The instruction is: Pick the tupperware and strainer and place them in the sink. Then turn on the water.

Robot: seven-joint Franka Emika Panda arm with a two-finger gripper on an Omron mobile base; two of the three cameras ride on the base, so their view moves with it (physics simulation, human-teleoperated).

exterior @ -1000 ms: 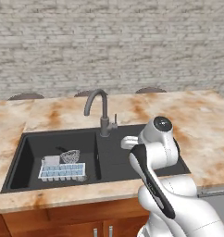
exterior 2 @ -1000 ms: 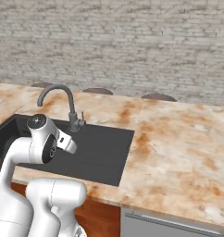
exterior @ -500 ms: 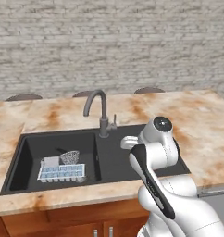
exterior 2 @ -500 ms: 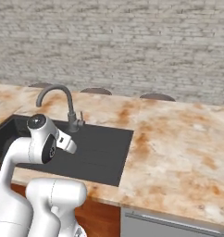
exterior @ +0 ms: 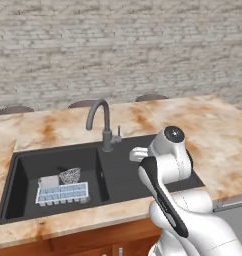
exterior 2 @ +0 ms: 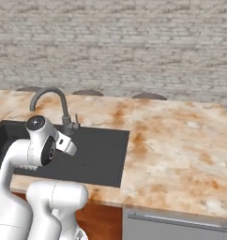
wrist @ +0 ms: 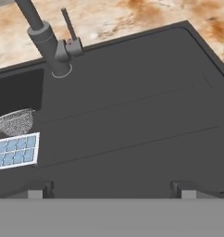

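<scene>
The tupperware (exterior: 62, 193), a flat pale container with a grid of blue squares, lies on the floor of the black sink (exterior: 38, 165). The silver mesh strainer (exterior: 69, 175) rests right behind it and touches it. In the hand view the tupperware (wrist: 14, 151) and strainer (wrist: 14, 121) sit at the left edge, down in the basin. My gripper (wrist: 111, 190) hovers open over the sink's flat side section (wrist: 132, 115), with nothing between its fingers. The grey gooseneck faucet (exterior: 100, 125) stands behind the basin with its thin lever (wrist: 67, 25) upright beside it. No water is running.
Marbled orange countertop (exterior: 213, 130) surrounds the sink, with a wide stretch to the right (exterior 2: 181, 150). A grey brick wall (exterior: 118, 50) rises behind. Three dark stool tops (exterior 2: 148, 96) peek over the far counter edge. My own white arm (exterior: 168, 165) covers part of the sink's right end.
The whole picture has slid slightly left in both base views, so the base has moved. The arm keeps its pose and the gripper stays open. Tupperware and strainer lie as before.
</scene>
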